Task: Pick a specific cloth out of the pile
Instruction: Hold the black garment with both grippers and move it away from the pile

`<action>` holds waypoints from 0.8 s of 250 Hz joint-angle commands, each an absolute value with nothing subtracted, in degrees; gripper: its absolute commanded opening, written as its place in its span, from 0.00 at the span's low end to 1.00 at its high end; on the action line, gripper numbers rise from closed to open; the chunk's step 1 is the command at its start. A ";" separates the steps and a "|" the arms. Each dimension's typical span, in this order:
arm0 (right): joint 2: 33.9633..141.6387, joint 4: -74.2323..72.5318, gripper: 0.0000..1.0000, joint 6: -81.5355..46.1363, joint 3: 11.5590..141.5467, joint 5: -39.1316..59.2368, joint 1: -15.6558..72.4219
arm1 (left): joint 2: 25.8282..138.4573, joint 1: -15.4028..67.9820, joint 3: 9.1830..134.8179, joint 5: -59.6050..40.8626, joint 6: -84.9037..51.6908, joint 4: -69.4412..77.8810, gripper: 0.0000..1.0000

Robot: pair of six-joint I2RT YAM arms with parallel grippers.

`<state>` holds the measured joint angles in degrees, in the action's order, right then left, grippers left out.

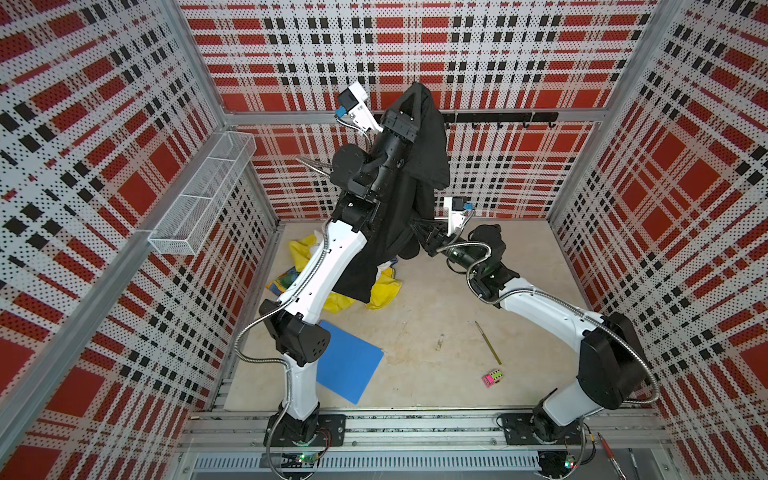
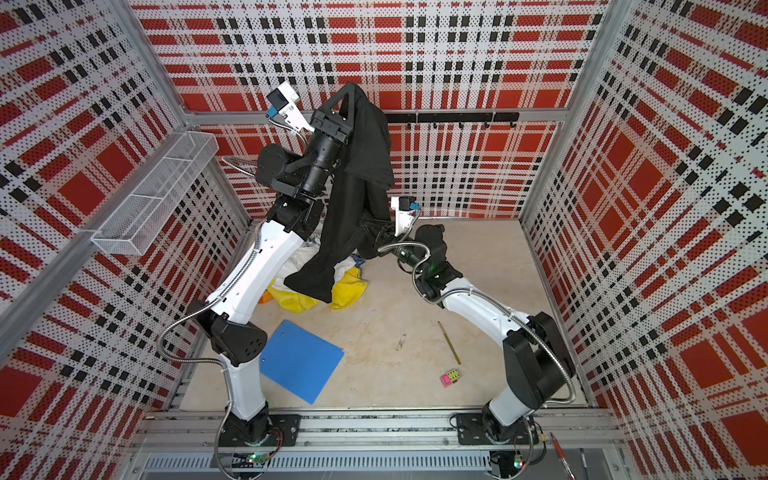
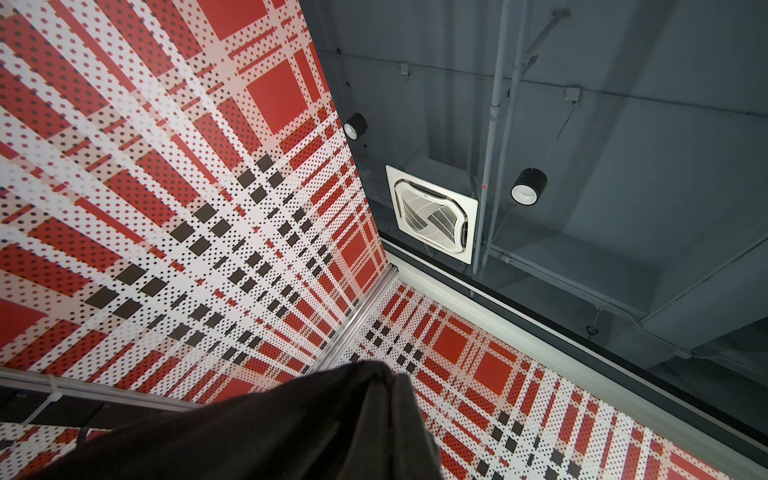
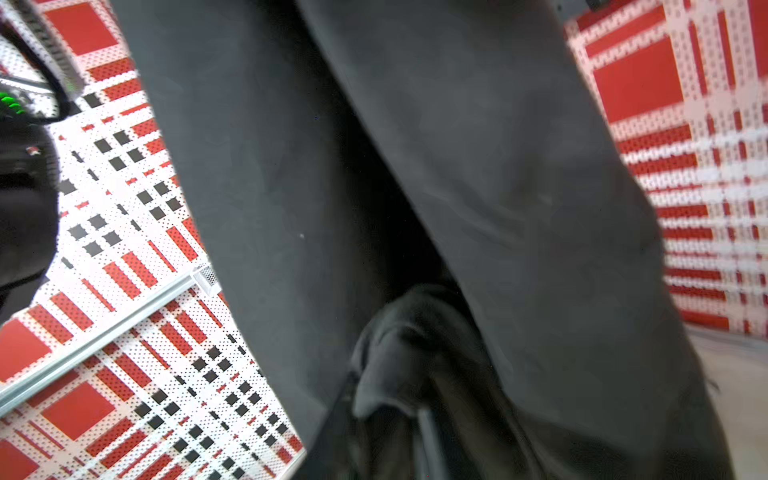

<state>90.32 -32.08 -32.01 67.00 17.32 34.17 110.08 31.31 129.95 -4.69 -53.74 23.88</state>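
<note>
The black cloth (image 1: 428, 145) hangs from my left gripper (image 1: 415, 88), which is raised high near the back wall and shut on the cloth's top fold. It drapes down past the left arm, and its lower end (image 2: 316, 278) hangs over the pile. In the left wrist view the cloth (image 3: 291, 428) covers the jaws. My right gripper (image 1: 413, 229) reaches in from the right at mid height. In the right wrist view a bunched fold (image 4: 399, 365) sits pinched between its closed jaws. The pile (image 1: 384, 291), yellow and white pieces, lies on the table below, partly hidden.
A blue folder (image 1: 349, 365) lies front left. A thin stick (image 1: 488, 343) and a small pink-and-green block (image 1: 493, 377) lie front right. A wire basket (image 1: 203, 187) hangs on the left wall, and a black hook rail (image 1: 503, 118) runs along the back wall.
</note>
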 commanded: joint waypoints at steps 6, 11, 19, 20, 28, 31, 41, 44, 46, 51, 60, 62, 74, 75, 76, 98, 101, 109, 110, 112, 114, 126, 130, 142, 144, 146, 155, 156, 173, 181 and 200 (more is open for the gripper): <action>86.10 -32.40 0.10 -30.83 65.94 10.90 34.39 | 103.95 29.34 126.25 -6.67 -53.15 25.49 0.00; 85.38 -31.90 0.10 -30.53 65.50 10.00 34.37 | 103.32 29.08 125.28 -6.89 -53.21 25.35 0.00; 84.34 -31.28 0.09 -30.20 64.99 8.95 34.21 | 102.19 28.42 123.52 -7.00 -53.41 25.31 0.00; 84.18 -31.28 0.09 -30.22 64.97 8.87 34.16 | 102.07 28.36 123.28 -7.01 -53.51 25.31 0.00; 83.28 -30.83 0.08 -30.16 64.54 8.38 33.91 | 100.94 27.69 121.41 -7.21 -53.78 25.32 0.00; 82.97 -30.66 0.08 -30.22 64.44 8.17 33.78 | 100.52 27.42 120.71 -7.25 -53.86 25.34 0.00; 82.06 -29.35 0.05 -29.62 64.45 7.13 33.57 | 99.22 26.57 118.41 -7.76 -53.95 25.32 0.00; 81.75 -28.74 0.04 -29.39 64.57 6.76 33.56 | 98.74 26.30 117.63 -7.94 -54.04 25.31 0.00; 81.52 -28.32 0.04 -29.19 64.70 6.46 33.51 | 98.43 26.04 117.10 -7.98 -54.05 25.27 0.00; 81.05 -27.27 0.03 -28.72 64.82 5.77 33.44 | 97.78 25.47 115.84 -8.20 -54.35 25.22 0.01; 80.03 -25.34 0.02 -27.69 65.14 4.53 33.47 | 96.20 24.35 113.24 -8.88 -55.19 24.90 0.02; 79.82 -24.97 0.02 -27.49 65.22 4.21 33.46 | 95.81 24.04 112.62 -9.05 -55.39 24.84 0.02; 78.20 -22.85 0.01 -26.19 65.22 1.57 33.27 | 93.53 22.30 108.37 -10.34 -56.47 24.74 0.04; 78.12 -22.67 0.01 -25.88 65.22 1.36 33.29 | 93.30 22.18 108.02 -10.40 -56.54 24.67 0.04; 78.00 -22.50 0.01 -25.69 65.26 1.12 33.26 | 93.10 21.99 107.67 -10.47 -56.66 24.64 0.04; 74.91 -19.36 0.01 -23.84 65.04 -3.01 32.51 | 88.16 18.95 99.10 -12.74 -57.35 23.61 0.05; 74.61 -19.00 0.01 -23.61 65.09 -3.53 32.43 | 87.46 18.57 97.88 -13.14 -57.31 23.43 0.05; 73.72 -18.00 0.01 -23.03 65.36 -4.50 31.96 | 85.81 17.62 94.87 -14.24 -57.24 22.89 0.05; 73.64 -17.88 0.01 -22.94 65.42 -4.58 31.93 | 85.62 17.51 94.46 -14.50 -57.23 22.83 0.05; 73.45 -17.68 0.01 -22.79 65.51 -4.73 31.82 | 85.19 17.28 93.42 -14.92 -57.22 22.67 0.05; 73.29 -17.43 0.01 -22.64 65.62 -4.85 31.69 | 84.82 17.13 92.72 -15.27 -57.15 22.43 0.05; 72.33 -16.04 0.01 -21.54 66.40 -5.70 31.08 | 82.65 16.45 88.36 -16.95 -56.67 21.65 0.05; 72.13 -15.64 0.01 -21.14 66.70 -5.98 30.92 | 81.97 16.35 87.01 -17.55 -56.29 21.43 0.05; 71.59 -14.27 0.01 -19.91 67.92 -6.74 30.52 | 80.14 16.64 83.41 -18.77 -55.03 20.30 0.05; 71.56 -14.00 0.01 -19.65 68.15 -6.89 30.50 | 79.91 16.73 82.82 -18.89 -54.82 20.17 0.05; 71.46 -13.81 0.01 -19.44 68.43 -7.02 30.50 | 79.63 16.88 82.23 -19.00 -54.60 20.07 0.05; 71.35 -12.79 0.01 -18.39 69.54 -7.61 30.41 | 78.62 17.49 79.78 -19.67 -53.64 19.78 0.05; 71.36 -12.68 0.01 -18.29 69.70 -7.72 30.41 | 78.51 17.62 79.57 -19.72 -53.54 19.78 0.05; 71.36 -10.76 0.01 -16.75 72.08 -8.89 30.21 | 77.70 19.57 76.03 -20.29 -51.94 19.51 0.05; 71.38 -9.95 0.01 -16.07 73.10 -9.36 30.16 | 77.77 20.68 75.04 -20.69 -51.24 19.42 0.05; 71.88 -7.81 0.01 -14.50 75.67 -10.86 30.06 | 78.73 23.76 73.94 -21.28 -49.17 18.78 0.06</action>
